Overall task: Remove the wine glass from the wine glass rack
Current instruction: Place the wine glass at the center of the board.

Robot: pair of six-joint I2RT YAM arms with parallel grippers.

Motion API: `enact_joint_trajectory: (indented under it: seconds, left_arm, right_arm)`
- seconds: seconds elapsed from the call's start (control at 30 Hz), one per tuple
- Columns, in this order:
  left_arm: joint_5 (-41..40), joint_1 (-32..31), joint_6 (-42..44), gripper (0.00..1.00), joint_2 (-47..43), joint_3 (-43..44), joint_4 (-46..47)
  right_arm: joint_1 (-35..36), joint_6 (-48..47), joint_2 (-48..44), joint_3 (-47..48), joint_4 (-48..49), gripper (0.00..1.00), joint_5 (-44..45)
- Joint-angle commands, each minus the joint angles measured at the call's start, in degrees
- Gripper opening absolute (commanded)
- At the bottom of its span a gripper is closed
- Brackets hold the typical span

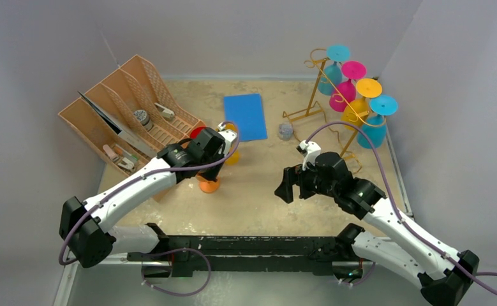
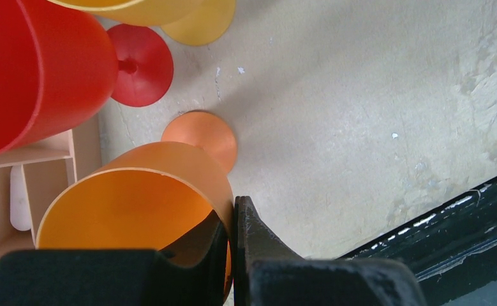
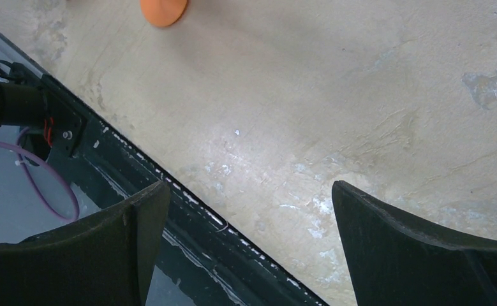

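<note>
1. Above: seeing the wine glass rack [image 1: 312, 95] at far right, the orange wine glass [image 1: 208, 185] well apart, left of centre.
2. Left wrist: seeing the left gripper [image 2: 231, 220] pinching its rim.
3. Right wrist: seeing the right gripper [image 3: 249, 188] spread wide over the table [image 3: 360, 95].

You're in a robot lab test cell, not a home. Left arm [image 1: 131, 191] and right arm [image 1: 392, 217] are bolted to a black rail [image 1: 252, 245] at the near edge of a scuffed beige table [image 1: 258, 197]. Plain grey panels [image 1: 233, 32] box it in. A purple cable [image 3: 67, 191] runs loose. The props are bright plastic glasses [image 1: 354, 70] on a gold wire rack [image 1: 312, 95].
</note>
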Motion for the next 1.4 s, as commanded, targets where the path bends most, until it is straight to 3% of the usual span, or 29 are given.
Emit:
enact_joint_trajectory:
  seconds: [0.0, 0.43, 0.77, 1.0, 1.37]
  left_arm:
    - [0.94, -0.42, -0.56, 0.0, 2.27, 1.78, -1.36]
    - [-4.31, -0.35, -0.58, 0.0, 3.04, 1.84, 1.96]
    - [-1.7, -0.36, -1.68, 0.0, 5.22, 2.0, 0.02]
    - [-2.23, -0.35, -2.58, 0.3, 4.74, 3.16, -1.71]
    - [-0.72, -0.35, -3.54, 0.58, -8.36, 5.21, -0.42]
  right_arm:
    - [-0.03, 0.08, -0.1, 1.61, -0.53, 0.99, 0.68]
    - [-0.04, -0.17, -1.92, 1.23, -2.36, 0.99, 1.76]
    - [-0.03, -0.25, -2.03, 1.21, -2.81, 0.99, 1.73]
    - [-0.03, -0.76, -2.9, 2.4, -4.44, 0.99, 1.91]
    - [-0.04, -5.21, -4.13, 7.48, -2.92, 0.99, -0.87]
